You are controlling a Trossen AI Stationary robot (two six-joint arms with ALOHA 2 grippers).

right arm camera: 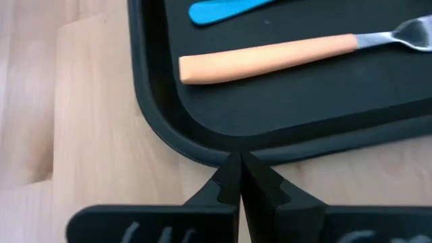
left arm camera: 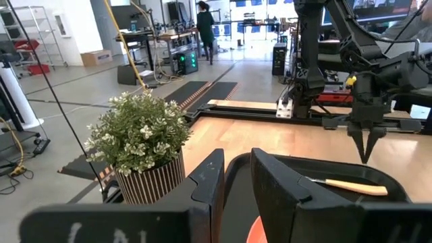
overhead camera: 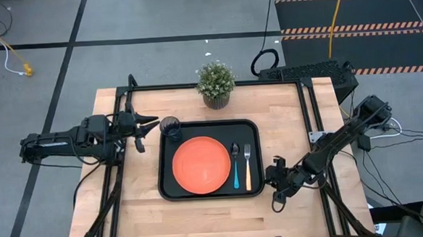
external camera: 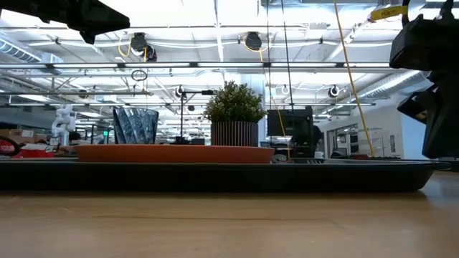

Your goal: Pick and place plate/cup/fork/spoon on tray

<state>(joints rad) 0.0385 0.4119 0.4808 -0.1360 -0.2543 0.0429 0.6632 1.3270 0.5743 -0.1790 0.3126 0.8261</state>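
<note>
Right pincer (overhead camera: 276, 182), fingers pressed together and holding nothing, hangs over the bare wooden bench (overhead camera: 292, 129) just off the tray's near right corner; in the right wrist view its closed tips (right arm camera: 237, 177) point at the tray's rounded rim (right arm camera: 202, 152). Left pincer (overhead camera: 148, 122), fingers slightly spread and empty, sits over the bench just left of the tray's far left corner, near the cup. Tray (overhead camera: 253, 190): black, rectangular, lying at the middle of the bench and carrying all four items. Plate (overhead camera: 201, 164): orange, flat, on the tray's left-centre. Cup (overhead camera: 170, 127): dark tumbler, upright in the tray's far left corner, just beyond the plate. Spoon (overhead camera: 236, 166): blue handle, dark bowl toward the far side, lying just right of the plate. Fork (overhead camera: 247, 167): orange-tan handle, tines toward the far side, parallel to the spoon on its right. Potted plant (overhead camera: 215, 82): stands on the bench beyond the tray's far edge.
</note>
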